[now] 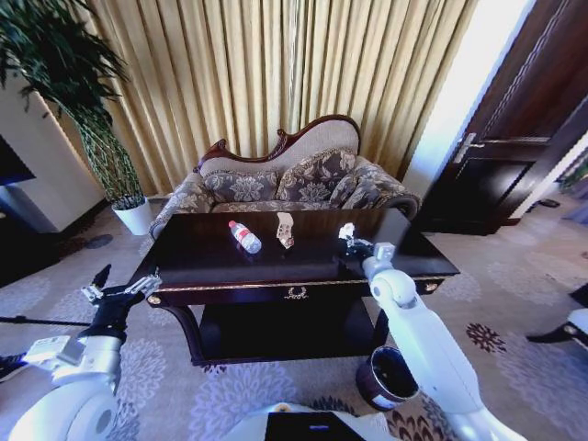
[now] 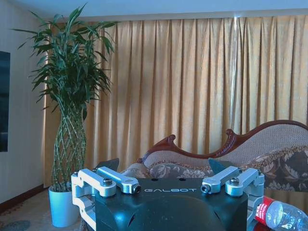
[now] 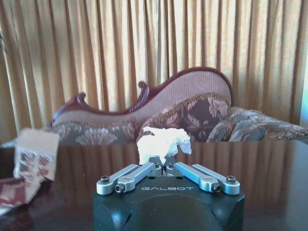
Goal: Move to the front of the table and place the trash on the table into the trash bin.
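A white crumpled scrap [image 3: 163, 142] sat near the right end of the table [image 1: 211, 266], and the right gripper [image 3: 164, 166] was clenched on its lower edge, the jaws drawn together under it. By that I judged the first pick was underway, with nothing yet carried off. Toward the middle of the table top lay the clear bottle [image 1: 245, 237] with its red-and-white label, and just beside it the tan wrapper [image 1: 285, 230], both untouched. The trash bin [image 1: 387, 378] stood on the carpet below the table's front right corner, its opening showing dark, contents impossible to tell. The left gripper [image 1: 122, 289] hung off the table's front left corner, fingers released and spread, holding nothing. So the robot had reached the table, and all three pieces remained to be binned
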You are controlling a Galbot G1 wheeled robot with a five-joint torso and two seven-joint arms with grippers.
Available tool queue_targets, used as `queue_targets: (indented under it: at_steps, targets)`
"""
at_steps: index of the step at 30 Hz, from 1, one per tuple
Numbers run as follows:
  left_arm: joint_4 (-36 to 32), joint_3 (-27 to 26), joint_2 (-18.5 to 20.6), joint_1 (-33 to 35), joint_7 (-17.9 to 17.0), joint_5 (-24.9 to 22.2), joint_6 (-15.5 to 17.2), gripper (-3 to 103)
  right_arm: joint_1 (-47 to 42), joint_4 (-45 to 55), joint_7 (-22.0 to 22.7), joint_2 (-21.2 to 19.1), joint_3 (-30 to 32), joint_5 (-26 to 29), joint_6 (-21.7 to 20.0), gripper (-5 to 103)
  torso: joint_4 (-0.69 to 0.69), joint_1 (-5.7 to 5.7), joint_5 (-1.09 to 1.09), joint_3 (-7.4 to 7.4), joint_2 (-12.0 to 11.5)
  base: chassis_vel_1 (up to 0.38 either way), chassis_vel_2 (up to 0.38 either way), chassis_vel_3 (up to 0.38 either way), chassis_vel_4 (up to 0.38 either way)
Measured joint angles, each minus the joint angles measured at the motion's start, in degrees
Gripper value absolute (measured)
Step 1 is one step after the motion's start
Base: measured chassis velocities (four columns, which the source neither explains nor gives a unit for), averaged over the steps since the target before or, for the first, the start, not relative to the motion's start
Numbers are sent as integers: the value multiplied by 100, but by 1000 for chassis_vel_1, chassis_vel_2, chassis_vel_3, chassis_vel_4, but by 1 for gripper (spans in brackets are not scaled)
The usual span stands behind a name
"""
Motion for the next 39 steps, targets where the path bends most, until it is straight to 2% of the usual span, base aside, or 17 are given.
queue_targets:
  at_steps: [6,11,17,25,39]
  targets:
    - [0,-1,-33,2,-1,-3,-36,100,-1015,1079,-172,-19,595,69,124,0,-1,-1,0,0,1,0,0,0,0]
    - [0,-1,-78,-2,9,-3,-41,100,-1372,1460,-177,24,765,31,169,0,1,0,0,0,1,0,0,0,0]
    - [0,12,-34,-19,32,-5,-41,100,-2217,1964,-219,130,1199,-142,423,0,-1,-1,1,0,1,0,0,0,0]
    - [0,51,19,-32,40,-47,3,100,-3271,2477,-370,134,1859,-7,602,0,0,-1,0,0,1,0,0,0,0]
    - [0,62,93,-24,58,-67,20,100,-3560,2716,-367,277,1786,-7,671,0,0,1,0,1,0,17,-20,-15,17]
